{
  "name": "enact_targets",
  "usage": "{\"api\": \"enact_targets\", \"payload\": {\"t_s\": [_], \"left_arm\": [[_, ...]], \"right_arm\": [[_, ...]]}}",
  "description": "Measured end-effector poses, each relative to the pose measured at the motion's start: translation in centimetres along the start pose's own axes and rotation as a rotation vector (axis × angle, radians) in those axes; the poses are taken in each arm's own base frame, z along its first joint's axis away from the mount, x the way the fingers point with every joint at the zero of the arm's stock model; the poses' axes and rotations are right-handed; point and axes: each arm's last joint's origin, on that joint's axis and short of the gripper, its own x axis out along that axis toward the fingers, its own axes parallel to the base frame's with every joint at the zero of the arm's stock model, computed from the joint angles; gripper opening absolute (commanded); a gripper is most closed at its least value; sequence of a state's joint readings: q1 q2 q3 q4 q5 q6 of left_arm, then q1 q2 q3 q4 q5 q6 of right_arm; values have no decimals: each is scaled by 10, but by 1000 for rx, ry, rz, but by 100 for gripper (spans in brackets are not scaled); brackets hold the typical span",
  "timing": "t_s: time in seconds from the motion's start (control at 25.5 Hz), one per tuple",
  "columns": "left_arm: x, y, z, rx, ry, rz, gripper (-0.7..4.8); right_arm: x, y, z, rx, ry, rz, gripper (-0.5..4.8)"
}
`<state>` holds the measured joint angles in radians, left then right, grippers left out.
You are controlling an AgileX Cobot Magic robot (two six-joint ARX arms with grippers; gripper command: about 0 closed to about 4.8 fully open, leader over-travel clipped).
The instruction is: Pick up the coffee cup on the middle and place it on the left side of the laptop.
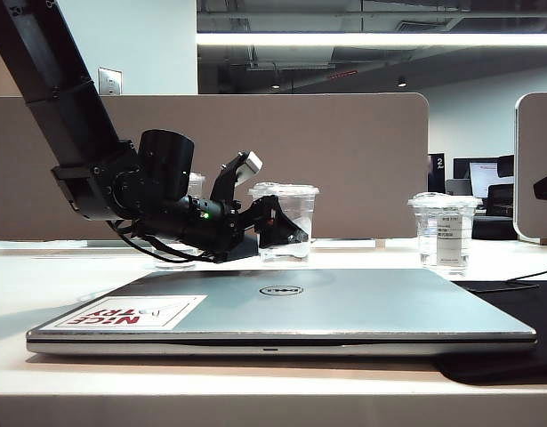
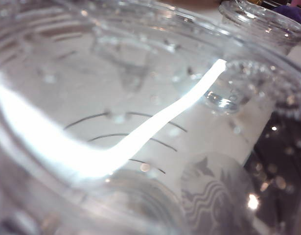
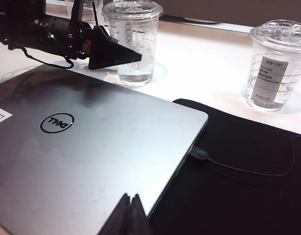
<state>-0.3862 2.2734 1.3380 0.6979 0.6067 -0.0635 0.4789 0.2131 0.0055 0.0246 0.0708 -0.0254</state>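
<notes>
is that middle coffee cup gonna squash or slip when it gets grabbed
The coffee cup looks like thin clear plastic, so it may flex under a hard squeeze. Only a little liquid shows at the bottom, so it is probably light and easy to nudge or tip. The left tool is open beside it; the right tool is shut to the right of the laptop.

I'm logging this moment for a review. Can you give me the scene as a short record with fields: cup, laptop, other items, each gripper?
coffee cup: upright behind the laptop, lidded, not lifted
laptop: closed, flat on the table
labelled cup: upright, far right, apart from the rest
black mat: under the laptop's right edge
left gripper: open, fingers either side of the coffee cup
right gripper: shut, to the right of the laptop, holding nothing
</notes>
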Motion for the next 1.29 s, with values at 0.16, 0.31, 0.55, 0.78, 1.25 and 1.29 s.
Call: {"api": "enact_targets", "payload": {"t_s": [0.16,0.31,0.55,0.78,1.25,1.29], "left_arm": [[0,0,0,3,-2,0,384],[0,0,2,9,-9,-2,384],[0,-2,4,13,-11,-52,384],[-7,-7,29,58,-70,-58,384],[-86,-21,32,105,-130,7,384],[-92,-24,31,110,-139,21,384]], "right_arm": [[0,0,0,0,0,0,-5],[0,0,0,0,0,0,-5],[0,0,0,0,0,0,-5],[0,0,0,0,0,0,-5],[0,0,0,0,0,0,-5],[0,0,0,0,0,0,-5]]}}
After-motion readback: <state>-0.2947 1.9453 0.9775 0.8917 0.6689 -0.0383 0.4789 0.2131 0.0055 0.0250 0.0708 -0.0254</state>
